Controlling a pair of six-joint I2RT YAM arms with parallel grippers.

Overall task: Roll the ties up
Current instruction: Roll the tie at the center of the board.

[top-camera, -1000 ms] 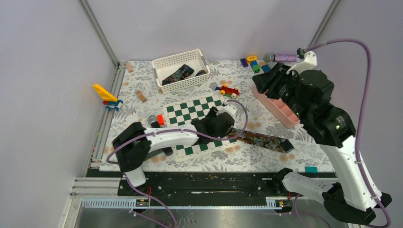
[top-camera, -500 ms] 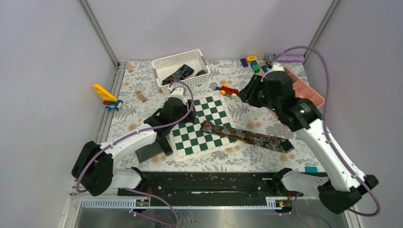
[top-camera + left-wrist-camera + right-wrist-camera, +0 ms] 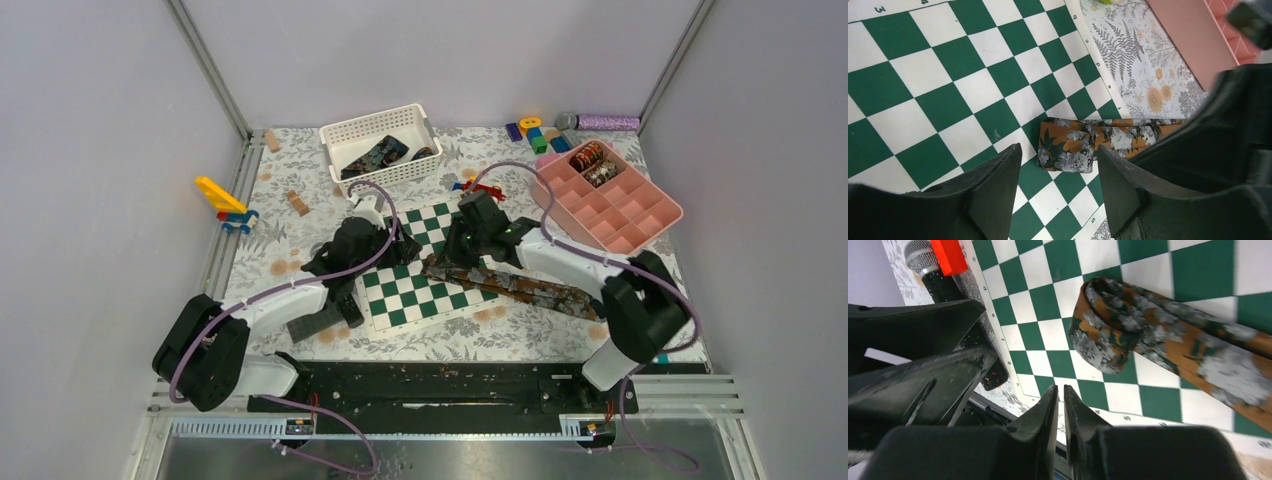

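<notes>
- The tie [image 3: 520,287] lies flat and unrolled. Its doubled-over middle rests on the chessboard [image 3: 405,300] near the board's centre. The rest runs off the right edge onto the floral tablecloth [image 3: 450,340].
- The part on the board is folded back on itself once. This looks like the start of a roll; no coil is formed yet.
- The fabric has a rust-orange ground with a grey-blue flower print. It looks thin and limp, so the fold would probably spring open if left unpinned.
- The left gripper [image 3: 1055,185] hovers over the board just beside the folded part. Its fingers are part open with nothing between them. The gap faces the fold, probably to pinch it.
- The right gripper [image 3: 1058,402] hangs over the same part. Its fingers are pressed almost together and hold nothing, a pose that suits pressing or tucking the fold.
- Beyond the board's far right corner, a pink tray [image 3: 640,212] holds finished coils [image 3: 592,162].
- Beyond the board's far edge, a white basket [image 3: 370,118] holds spare ties [image 3: 378,153].
</notes>
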